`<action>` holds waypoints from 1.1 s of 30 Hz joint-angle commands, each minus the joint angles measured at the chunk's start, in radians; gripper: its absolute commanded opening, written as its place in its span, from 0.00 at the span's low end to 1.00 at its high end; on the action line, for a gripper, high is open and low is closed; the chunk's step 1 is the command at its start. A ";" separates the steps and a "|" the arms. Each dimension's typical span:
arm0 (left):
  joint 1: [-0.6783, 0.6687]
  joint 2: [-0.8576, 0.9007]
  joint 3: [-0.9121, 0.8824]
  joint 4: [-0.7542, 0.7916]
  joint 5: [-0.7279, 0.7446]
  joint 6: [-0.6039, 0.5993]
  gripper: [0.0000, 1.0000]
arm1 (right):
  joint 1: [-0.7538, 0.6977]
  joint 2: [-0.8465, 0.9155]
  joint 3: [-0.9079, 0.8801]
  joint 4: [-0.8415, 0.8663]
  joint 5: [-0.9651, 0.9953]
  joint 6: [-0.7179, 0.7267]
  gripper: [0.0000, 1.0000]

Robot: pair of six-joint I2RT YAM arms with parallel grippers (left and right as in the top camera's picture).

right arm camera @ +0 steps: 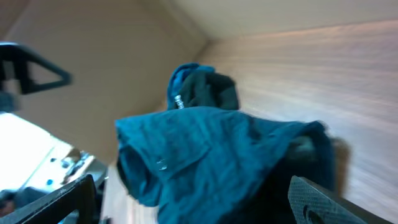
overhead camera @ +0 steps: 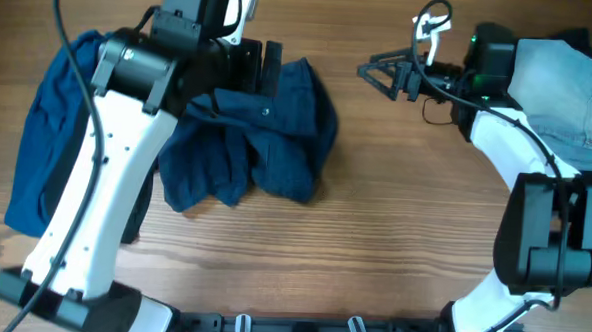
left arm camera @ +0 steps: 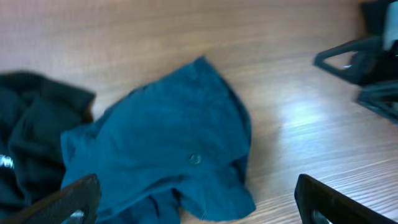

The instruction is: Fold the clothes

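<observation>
The left hand (overhead camera: pixel 262 74) hangs spread wide, empty, over crumpled navy shorts (overhead camera: pixel 277 135) mid-counter (overhead camera: pixel 373 239). The right hand (overhead camera: pixel 375 71), also spread, hovers well apart. A black top (left arm camera: pixel 28 137) touches the shorts. The left arm (overhead camera: pixel 105 178) partly covers a blue garment (overhead camera: pixel 42 135); denim (overhead camera: pixel 569 98) lies far right.

White logo (right arm camera: pixel 178 100) on black top (right arm camera: pixel 217 90), unreadable

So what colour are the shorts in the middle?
Plain dark navy blue. The shorts show best in the overhead view.
</observation>
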 commanded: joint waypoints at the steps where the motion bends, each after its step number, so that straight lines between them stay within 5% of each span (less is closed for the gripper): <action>1: 0.024 0.011 0.009 -0.022 0.011 -0.025 1.00 | 0.048 -0.013 0.003 -0.020 0.023 0.034 0.94; 7: 0.051 0.011 0.009 -0.014 0.011 -0.025 1.00 | 0.144 0.014 0.003 -0.170 0.424 0.085 0.74; 19: 0.106 0.017 0.009 0.055 0.012 -0.024 1.00 | 0.273 0.124 0.003 -0.136 0.737 0.288 0.68; 27: 0.064 0.198 0.009 0.232 0.051 0.143 1.00 | 0.101 0.047 0.003 -0.266 0.646 0.344 0.84; 33: 0.010 0.425 0.009 0.312 0.053 0.258 1.00 | -0.044 -0.031 0.003 -0.443 0.619 0.226 0.89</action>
